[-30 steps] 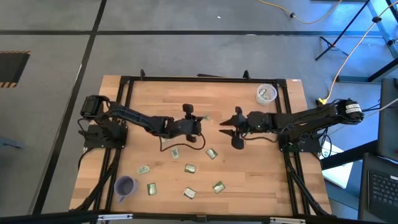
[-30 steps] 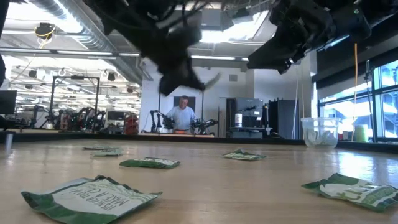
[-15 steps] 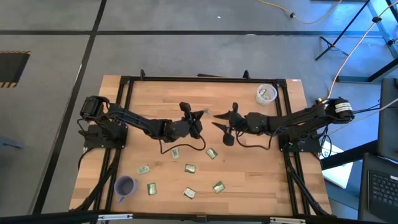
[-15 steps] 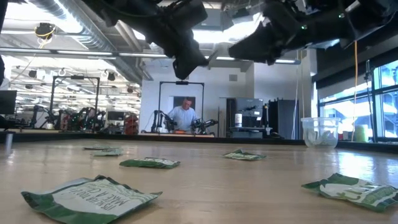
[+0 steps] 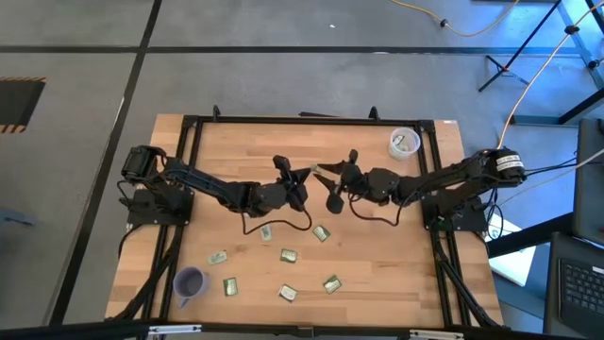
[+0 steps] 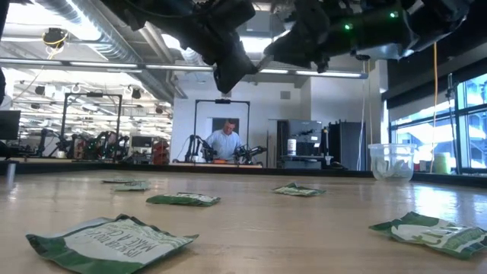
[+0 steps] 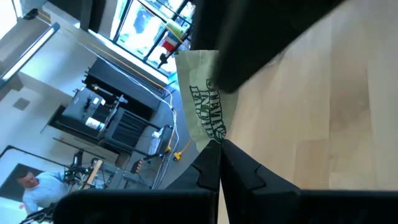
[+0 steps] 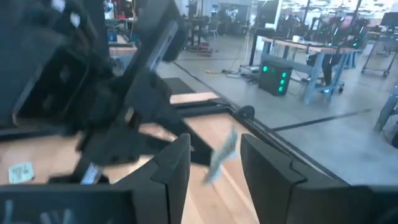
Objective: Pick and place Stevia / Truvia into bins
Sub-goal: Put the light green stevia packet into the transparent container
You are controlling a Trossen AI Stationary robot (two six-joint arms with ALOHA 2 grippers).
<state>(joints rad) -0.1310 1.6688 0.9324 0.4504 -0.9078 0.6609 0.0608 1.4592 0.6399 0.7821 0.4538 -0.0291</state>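
Fingers of our right gripper [image 8: 214, 168] stand spread, one on each side of the sachet [image 8: 222, 153] that our left gripper [image 5: 294, 181] pinches aloft mid-table (a handover, we judge); its long axis runs between our fingers, white cup [image 5: 404, 143] behind.
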